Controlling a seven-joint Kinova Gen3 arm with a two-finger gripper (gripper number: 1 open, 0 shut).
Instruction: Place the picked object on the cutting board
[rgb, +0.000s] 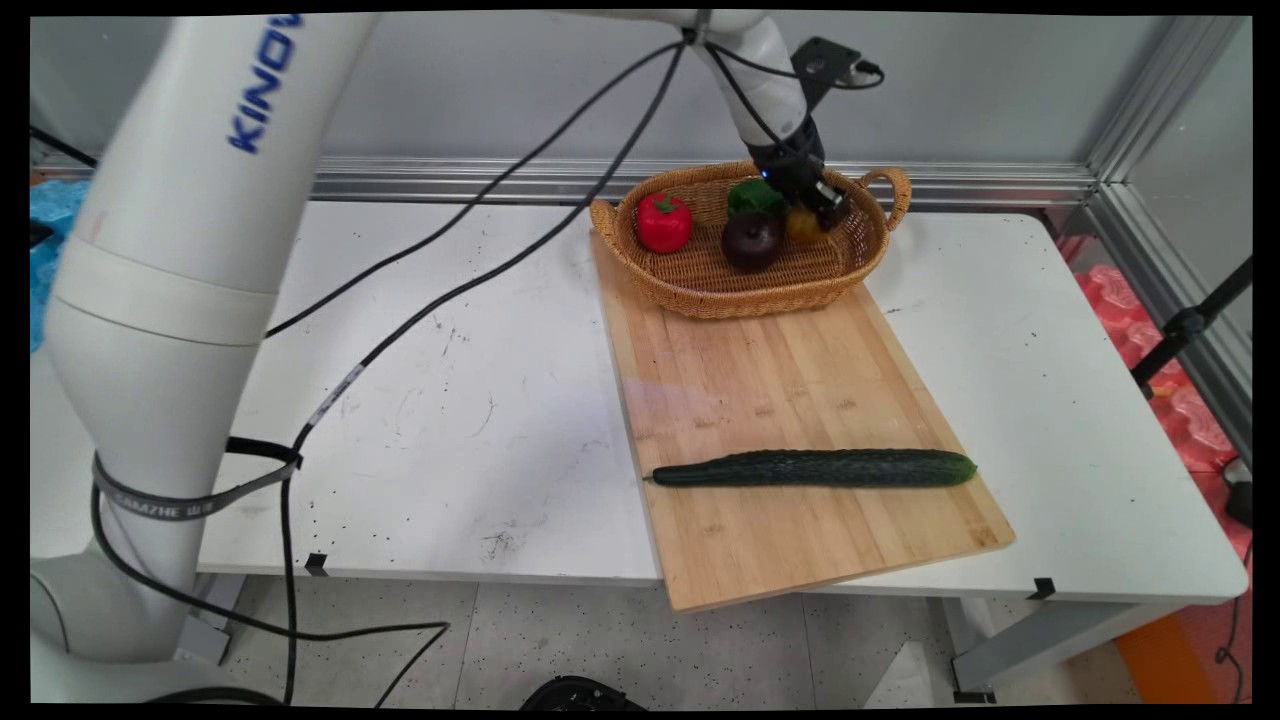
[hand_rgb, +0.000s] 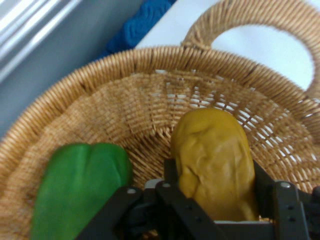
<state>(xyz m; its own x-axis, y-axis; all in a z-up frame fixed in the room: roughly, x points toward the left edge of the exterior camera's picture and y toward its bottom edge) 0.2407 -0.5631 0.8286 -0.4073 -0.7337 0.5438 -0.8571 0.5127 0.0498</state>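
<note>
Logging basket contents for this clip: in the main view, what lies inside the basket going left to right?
Red pepper → dark purple fruit → yellow item, with the gripper on it. The green pepper sits right behind the purple fruit, so it has no clear place in the order.

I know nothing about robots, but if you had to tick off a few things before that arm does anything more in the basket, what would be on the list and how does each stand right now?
1. Hand inside the wicker basket: ok, it reaches in at the right end.
2. Yellow vegetable between the hand's sides: ok in the hand view; a firm grip, cannot tell.
3. Green pepper apart from the hand: cannot tell, it lies right beside.
4. Red pepper and dark purple vegetable away from the hand: ok, both lie further left.
5. Basket resting on the cutting board: ok.
6. Cucumber out of the way: ok, it lies across the board's near end.
</note>
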